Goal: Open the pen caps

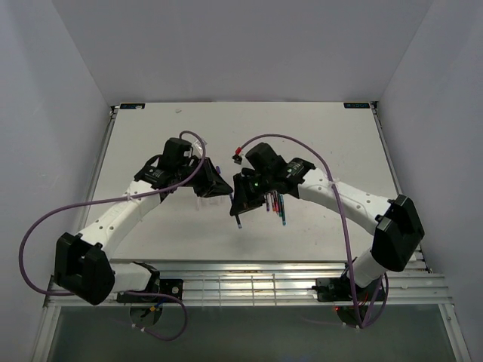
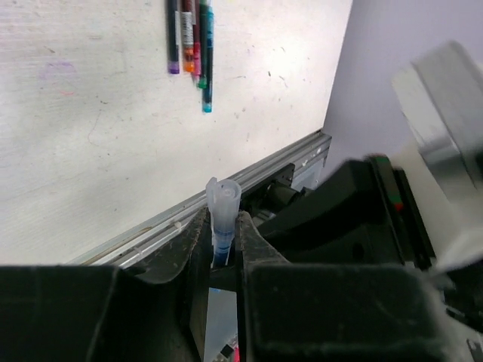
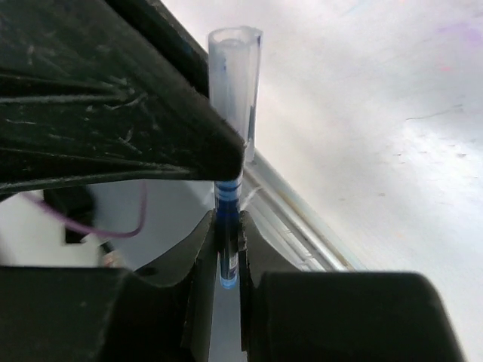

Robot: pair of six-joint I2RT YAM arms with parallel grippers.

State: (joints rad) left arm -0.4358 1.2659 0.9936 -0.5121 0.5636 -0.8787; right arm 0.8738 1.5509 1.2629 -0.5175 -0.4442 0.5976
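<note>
Left gripper (image 2: 224, 225): pinched tight on the cap (image 2: 224, 197), low centre of its wrist view.
Right gripper (image 3: 228, 230): closed on the blue pen (image 3: 227, 197), gripping the barrel just below the cap.
Cap: pale and see-through, held off the table (image 2: 90, 151) between the two grippers, mid-frame in the top view. It looks seated on the barrel, with no gap showing.
Done: nothing I can confirm.
Remaining: pull this cap free, then deal with the spare pens (image 2: 192, 45) at upper left of the left wrist view (whether those are capped is too small to tell).
</note>
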